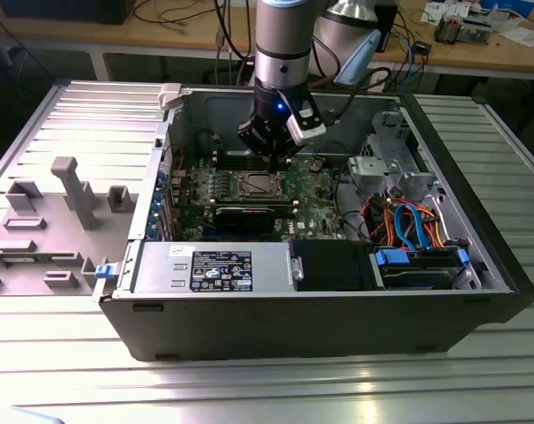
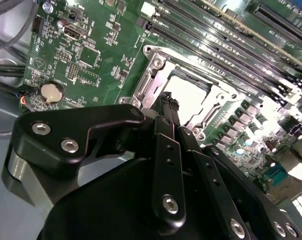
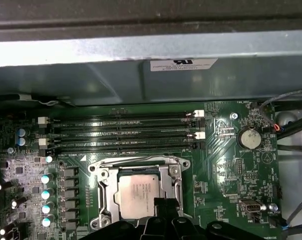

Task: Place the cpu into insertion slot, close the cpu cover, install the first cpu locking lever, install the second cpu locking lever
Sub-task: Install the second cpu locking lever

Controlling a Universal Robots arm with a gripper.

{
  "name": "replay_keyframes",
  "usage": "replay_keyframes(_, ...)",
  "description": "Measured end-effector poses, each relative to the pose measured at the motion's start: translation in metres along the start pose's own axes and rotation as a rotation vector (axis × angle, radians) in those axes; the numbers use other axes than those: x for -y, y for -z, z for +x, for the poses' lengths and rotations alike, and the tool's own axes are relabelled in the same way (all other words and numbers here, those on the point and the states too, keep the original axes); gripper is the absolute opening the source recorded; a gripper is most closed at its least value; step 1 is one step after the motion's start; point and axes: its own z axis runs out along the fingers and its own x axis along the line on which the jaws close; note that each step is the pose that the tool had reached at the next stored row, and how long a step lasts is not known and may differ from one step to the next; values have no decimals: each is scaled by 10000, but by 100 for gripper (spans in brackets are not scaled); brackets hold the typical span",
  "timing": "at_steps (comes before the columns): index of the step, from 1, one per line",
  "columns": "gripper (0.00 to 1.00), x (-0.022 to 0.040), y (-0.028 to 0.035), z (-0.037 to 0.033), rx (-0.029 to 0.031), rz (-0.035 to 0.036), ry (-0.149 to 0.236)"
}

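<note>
Right, the small flat square cpu (image 3: 142,195) with its silver-grey metal top already sits in the insertion slot (image 3: 102,192), a square socket with a silver metal rim set into the green circuit board (image 3: 230,165). The cpu cover (image 3: 178,182), a thin silver metal frame plate with a square window, looks down around the chip, which shows through the window. I judge seating done; lever state unclear.

The black gripper (image 2: 169,107) hangs just above the socket's edge, fingers drawn together into a narrow tip with nothing clamped between them, probably so that it fits at the frame's rim. In the exterior view the gripper (image 1: 274,159) is inside the open dark computer case (image 1: 249,331), over the socket.

Surfaces: matte board, glossy long black memory slots (image 3: 121,132) beside the socket, brushed metal frame.
</note>
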Motion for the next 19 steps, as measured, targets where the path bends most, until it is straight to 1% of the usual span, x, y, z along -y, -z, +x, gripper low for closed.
replay_keyframes(2,11,3,1,0,0,28,2)
replay_keyframes(6,11,45,-2,-1,0,30,1)
replay_keyframes(8,11,103,-3,-4,0,31,1)
replay_keyframes(11,11,164,-3,-7,0,32,2)
replay_keyframes(19,11,294,-3,-12,0,32,1)
